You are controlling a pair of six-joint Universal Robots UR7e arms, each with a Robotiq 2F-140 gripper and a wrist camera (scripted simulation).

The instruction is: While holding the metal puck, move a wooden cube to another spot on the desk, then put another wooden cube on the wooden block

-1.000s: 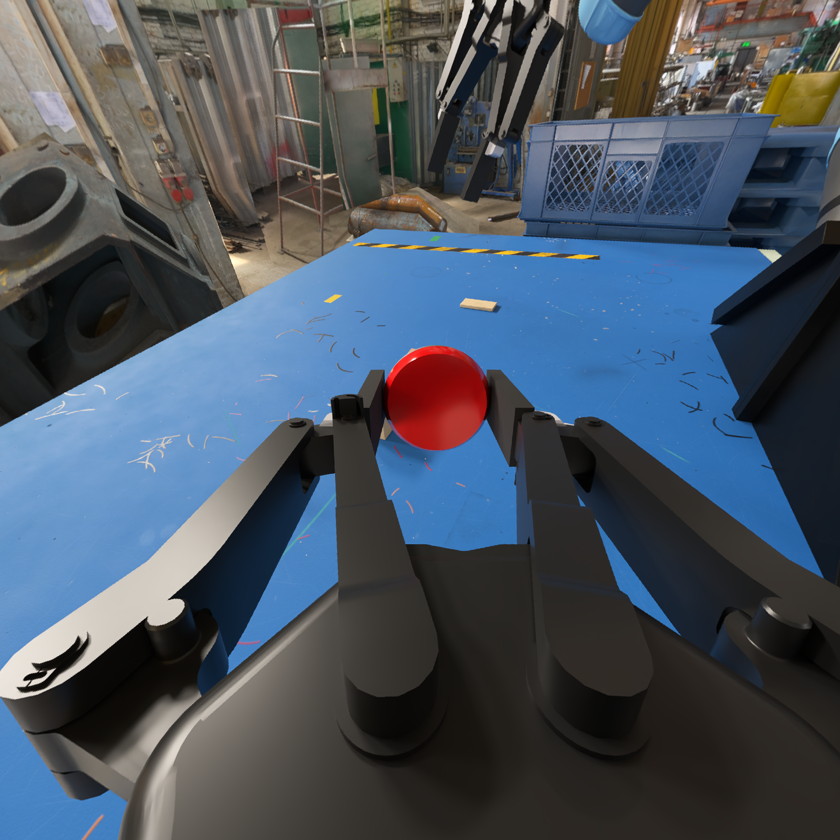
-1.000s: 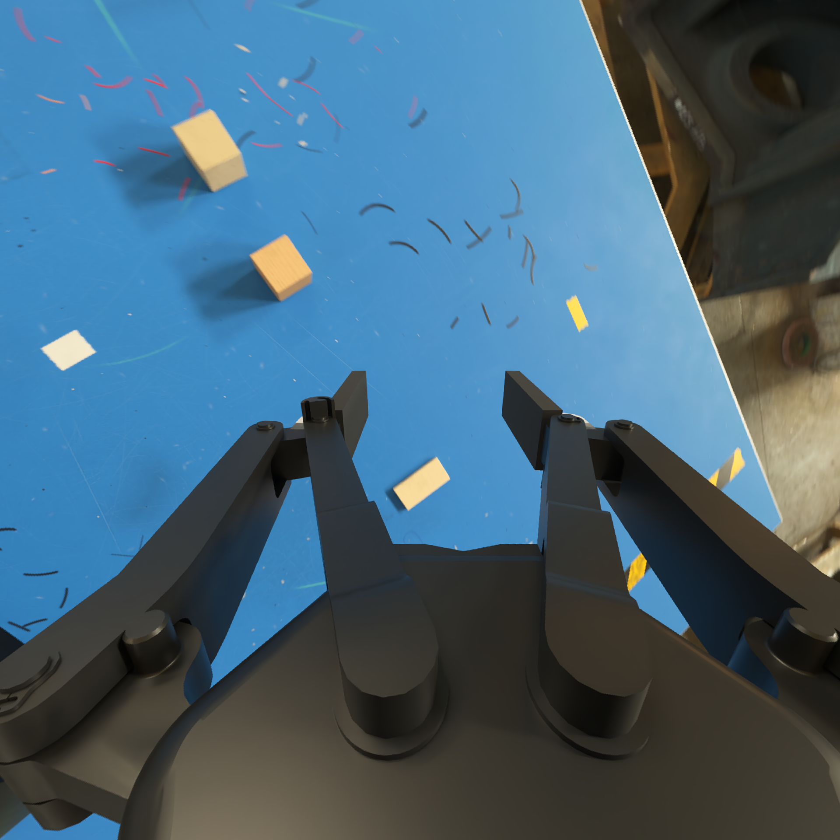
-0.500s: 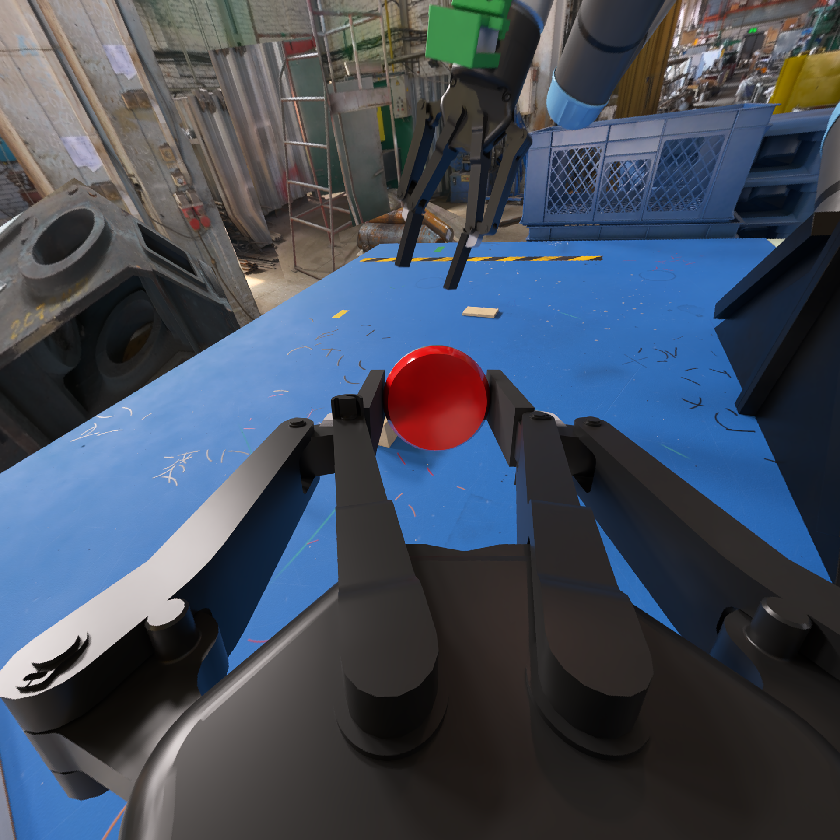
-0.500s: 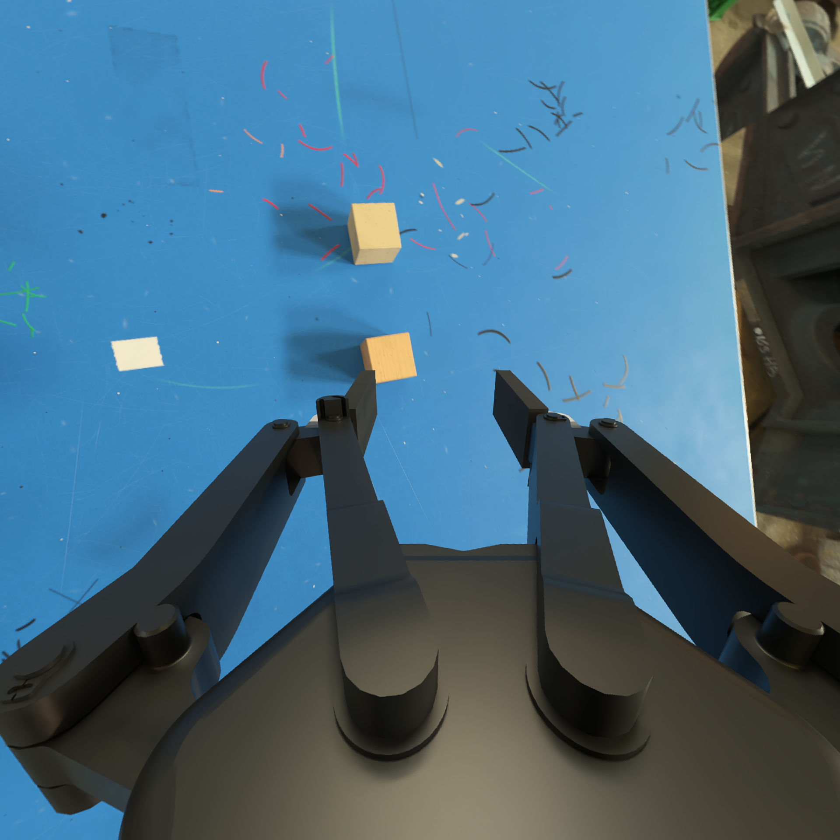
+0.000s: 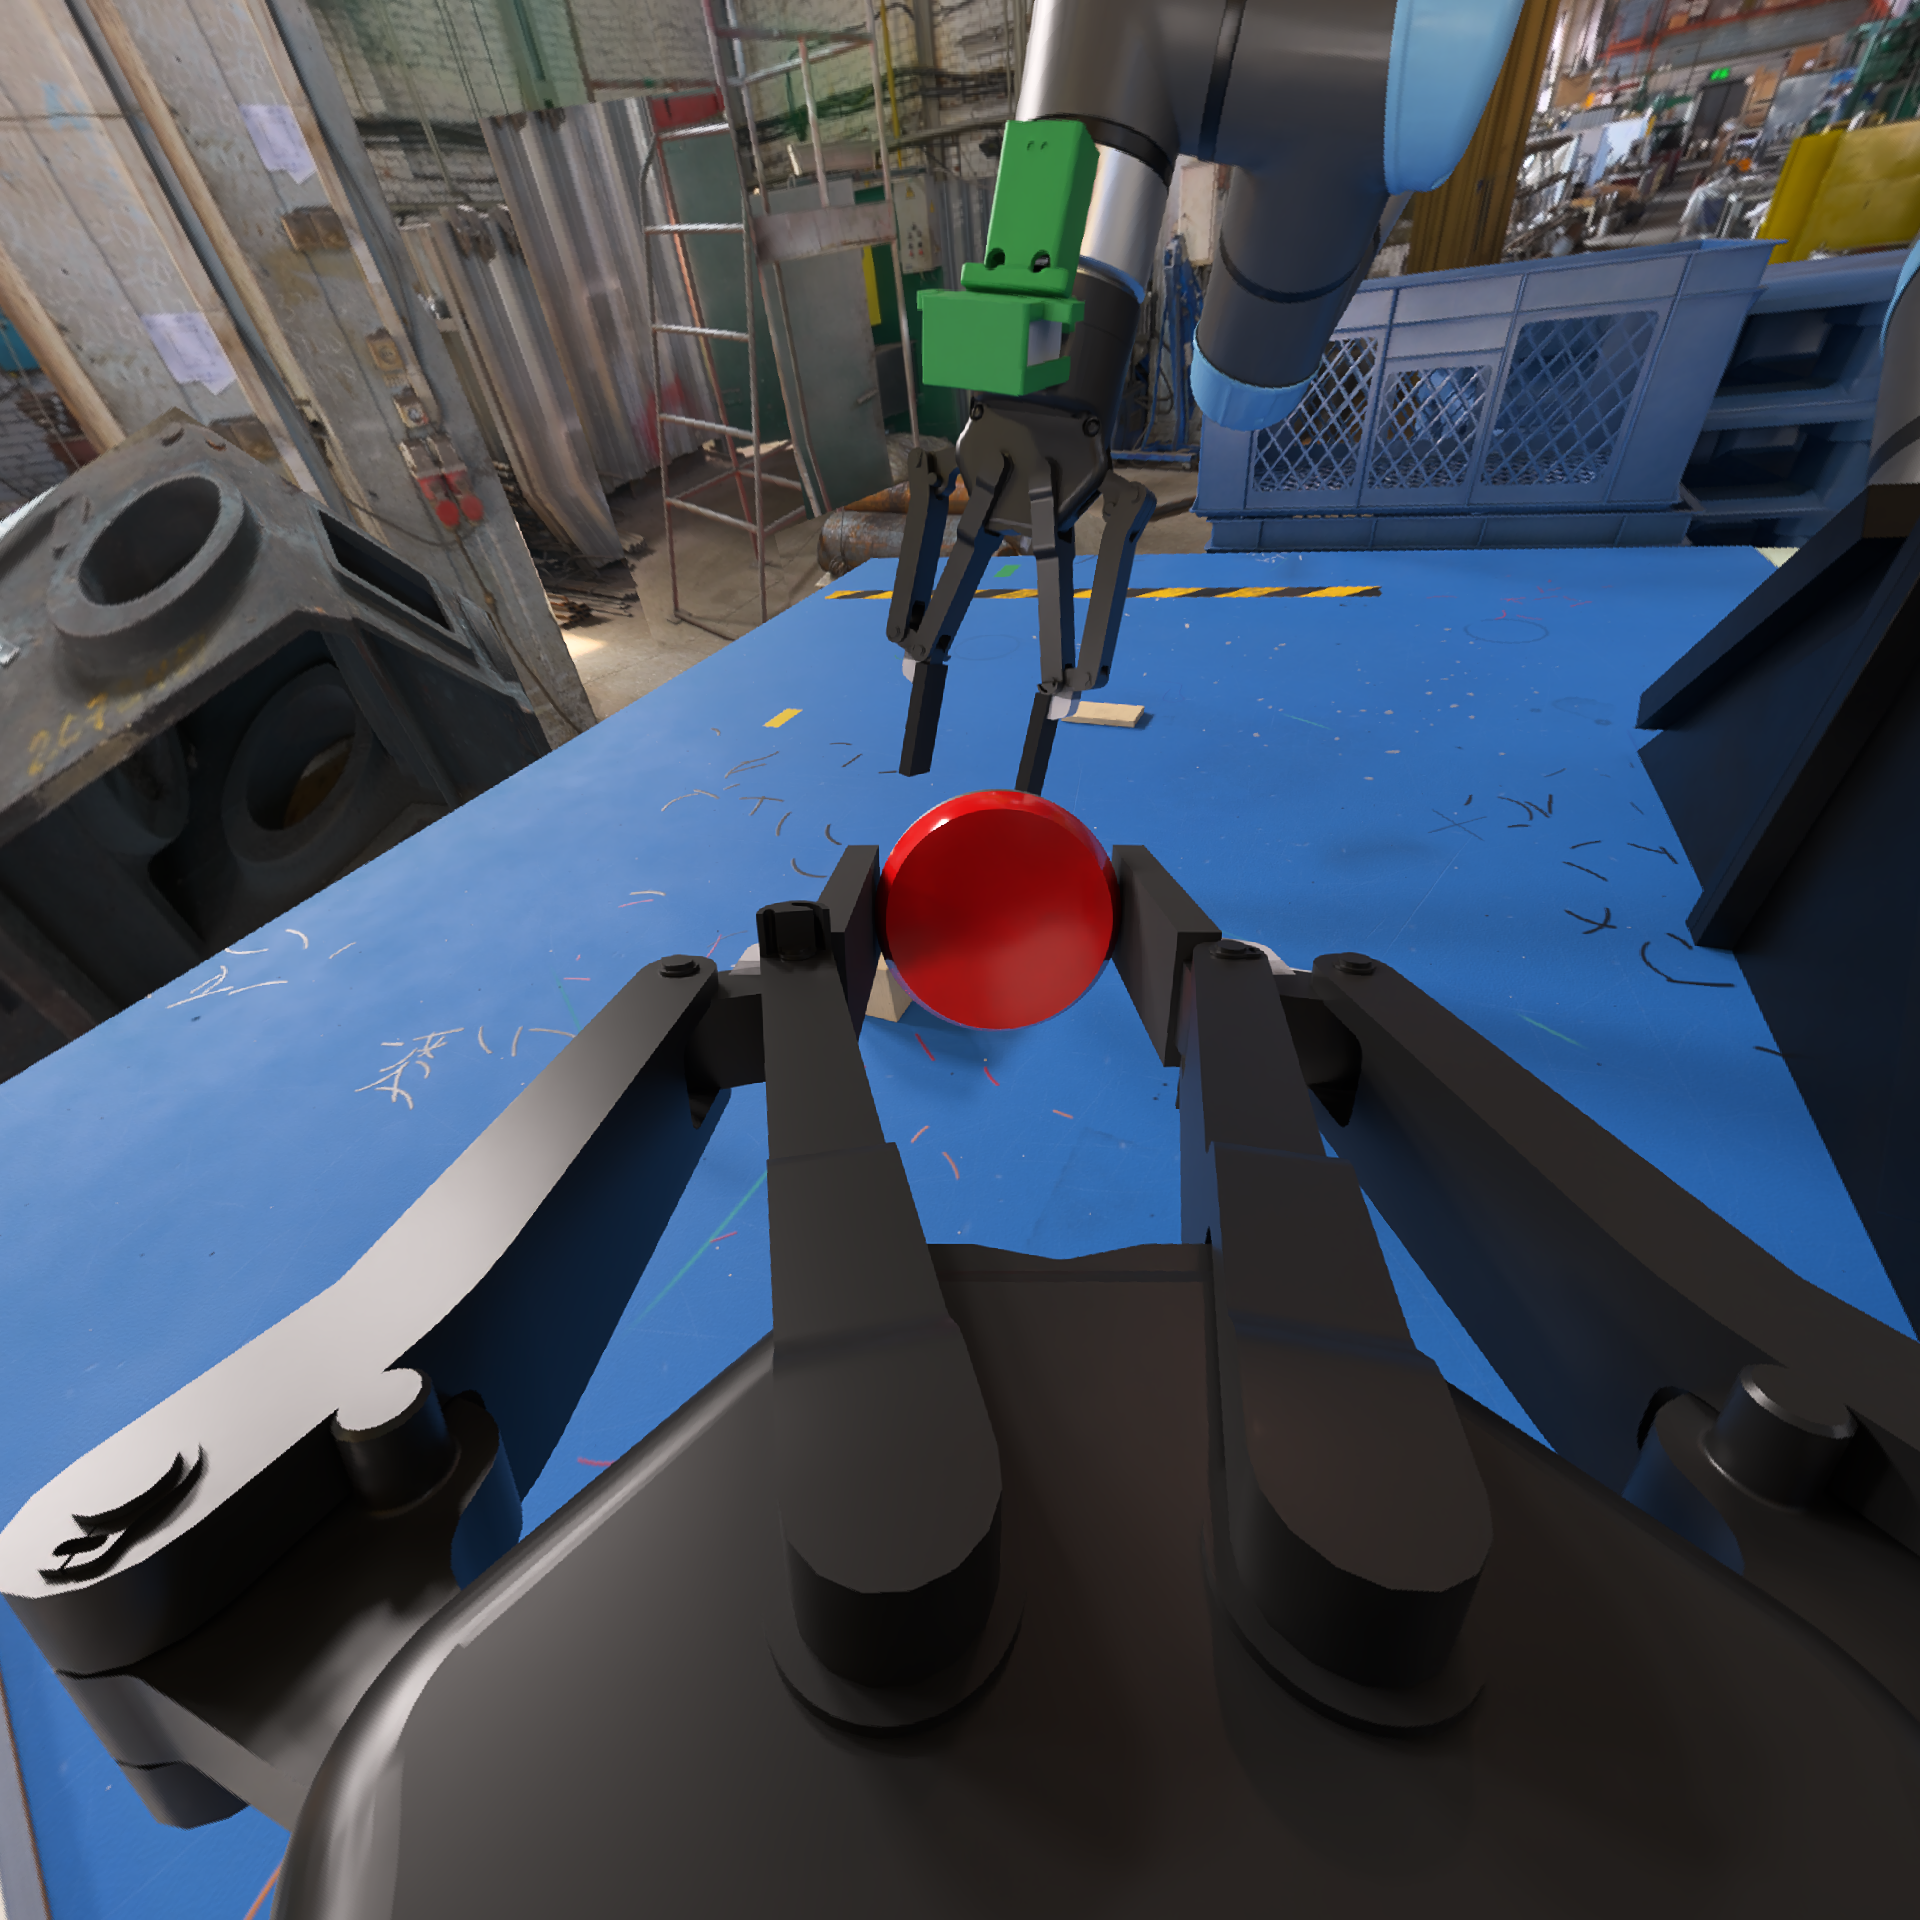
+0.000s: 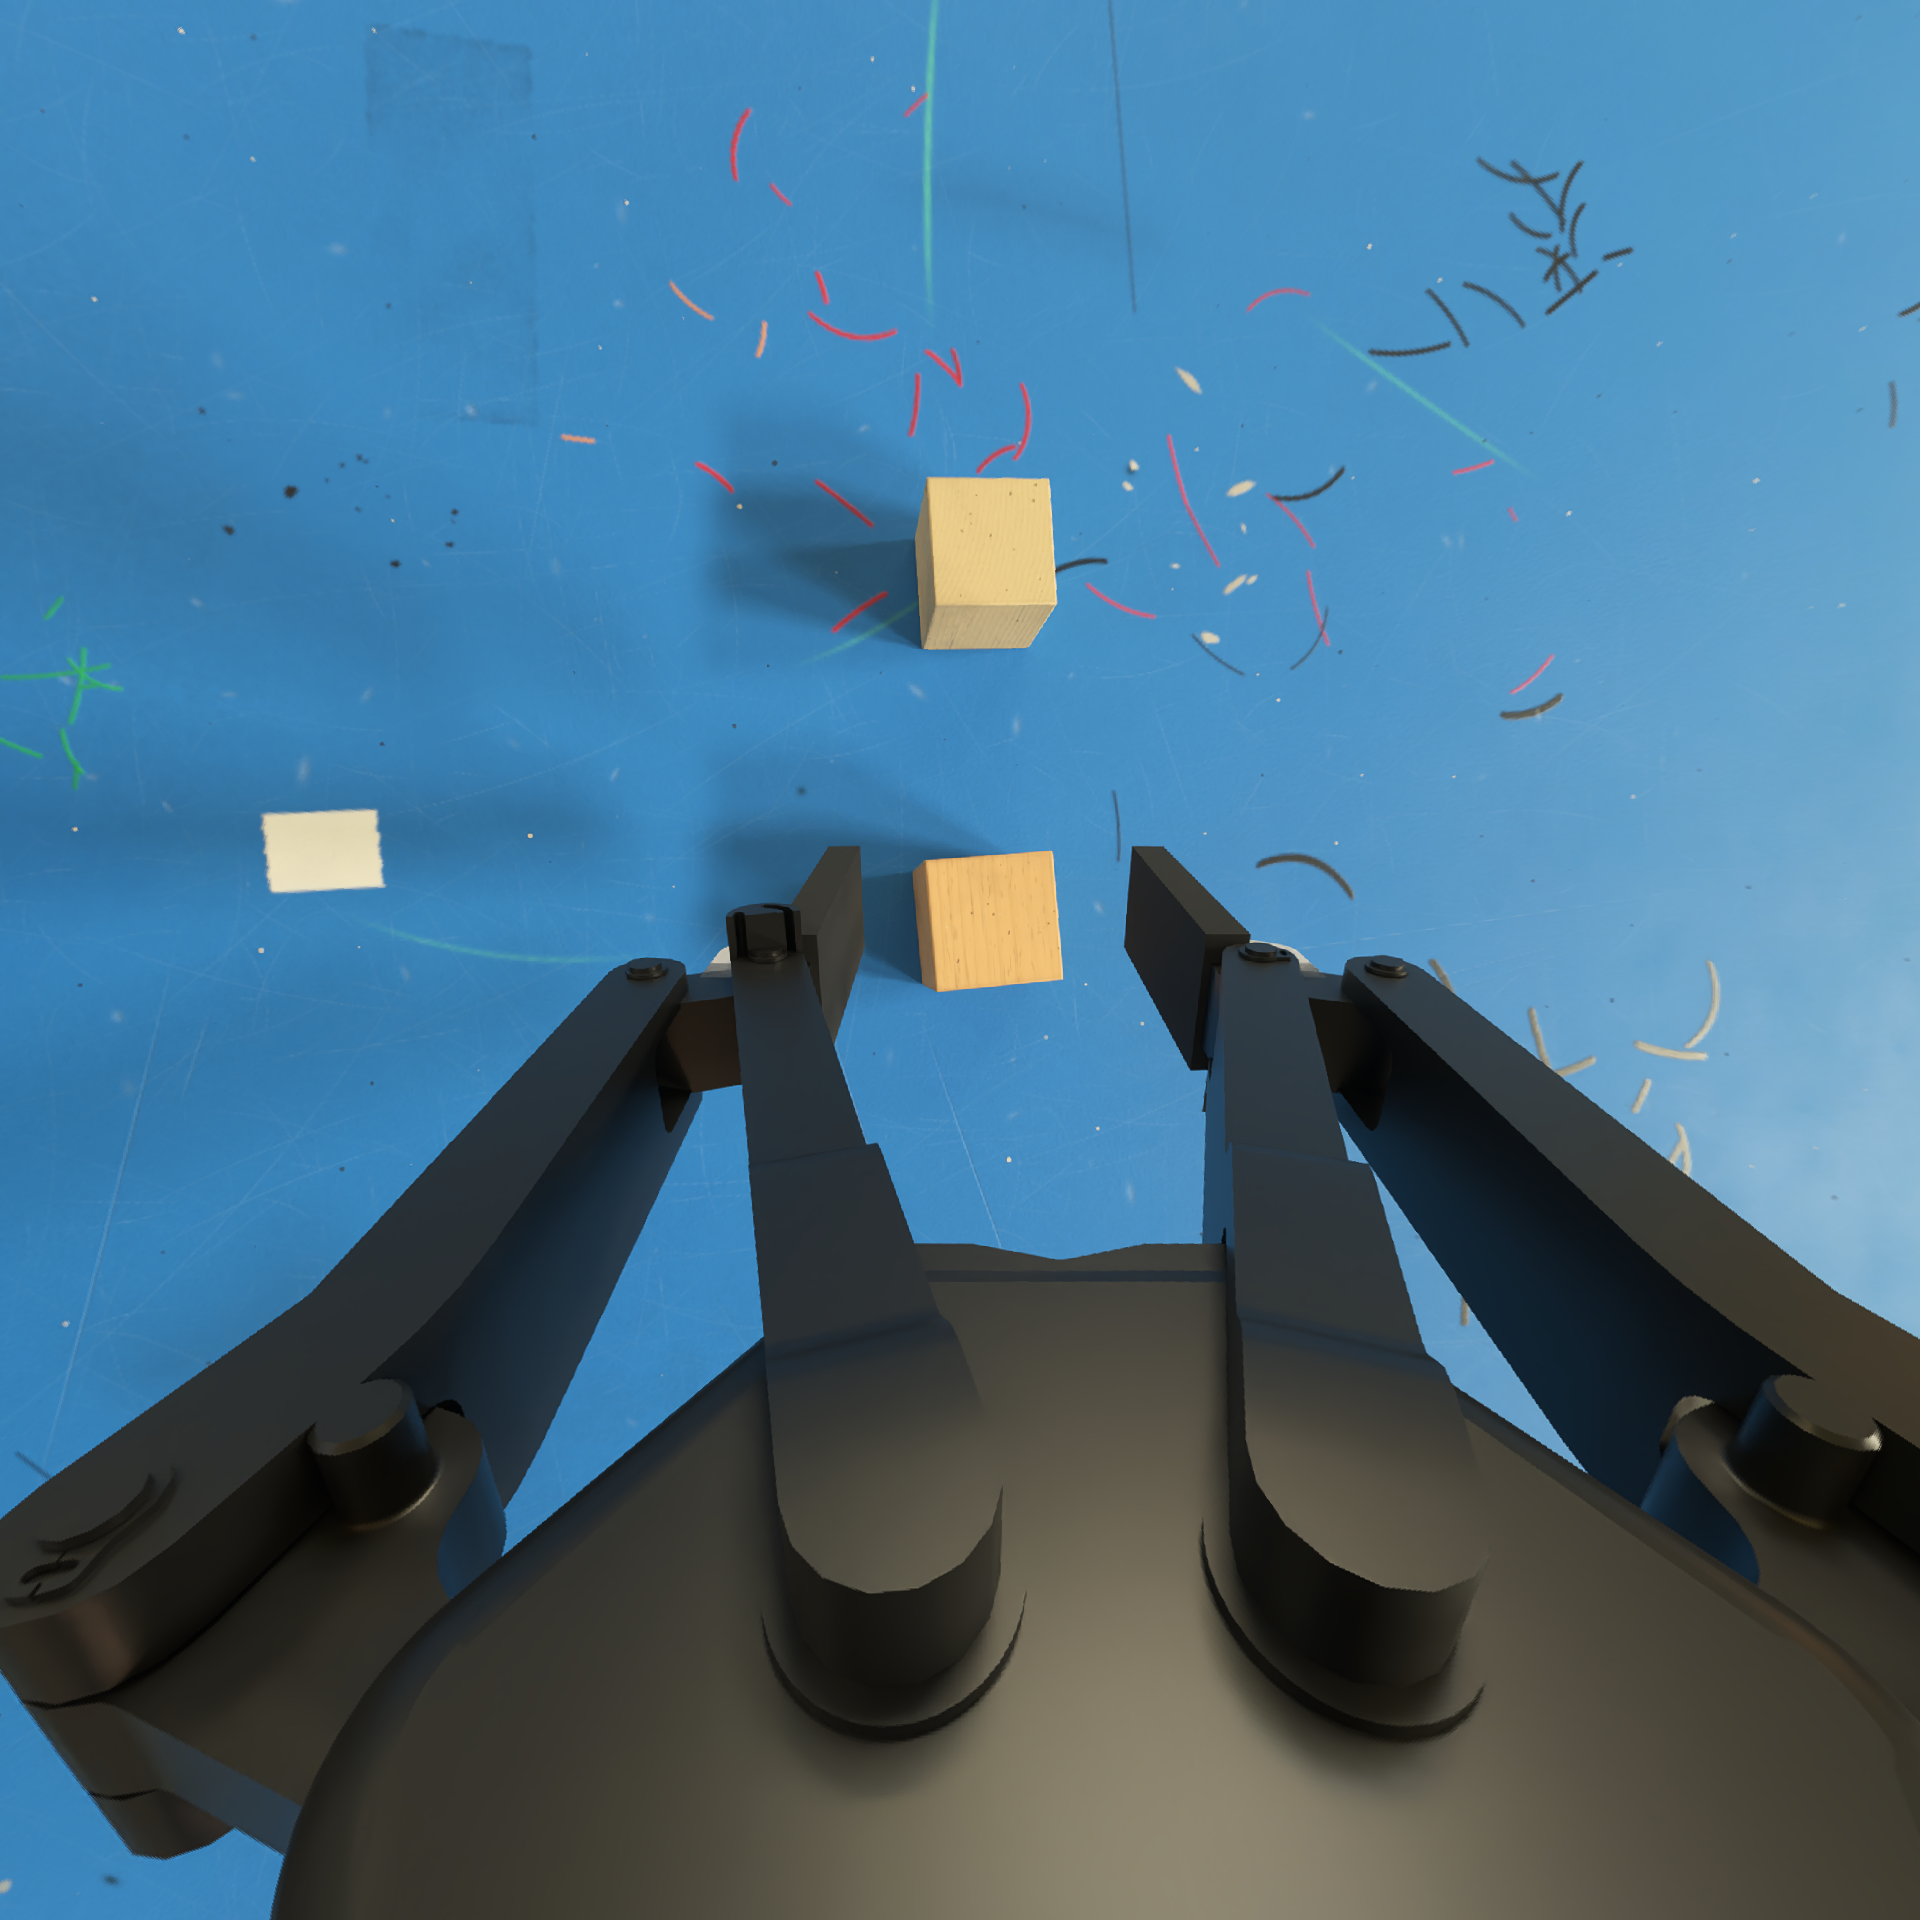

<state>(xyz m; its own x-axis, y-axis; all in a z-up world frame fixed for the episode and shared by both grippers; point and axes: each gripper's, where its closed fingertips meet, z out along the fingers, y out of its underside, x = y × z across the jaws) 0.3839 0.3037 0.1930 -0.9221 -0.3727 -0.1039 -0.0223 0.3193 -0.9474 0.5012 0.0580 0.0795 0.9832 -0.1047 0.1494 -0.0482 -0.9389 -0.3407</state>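
Observation:
My left gripper (image 5: 997,904) is shut on the red metal puck (image 5: 997,914) and holds it above the blue desk (image 5: 312,1143). A pale wooden cube (image 5: 891,995) peeks out behind its left finger. My right gripper (image 6: 992,883) is open and points down at the desk. A tan wooden cube (image 6: 987,920) lies between its fingers without touching them. A paler wooden cube (image 6: 987,561) stands beyond it. The right gripper also shows in the left wrist view (image 5: 975,771), just behind the puck. A flat wooden block (image 5: 1107,714) lies on the desk behind it.
A pale flat rectangle (image 6: 322,850) lies on the desk left of the right gripper. A dark slanted structure (image 5: 1818,831) stands at the desk's right side. A yellow-black stripe (image 5: 1101,594) marks the far edge. A grey machine casting (image 5: 208,665) stands off the left edge.
My right gripper has swung over the desk towards the cubes and come down, so the tan cube now sits between its open fingers. My left gripper keeps holding the puck in place.

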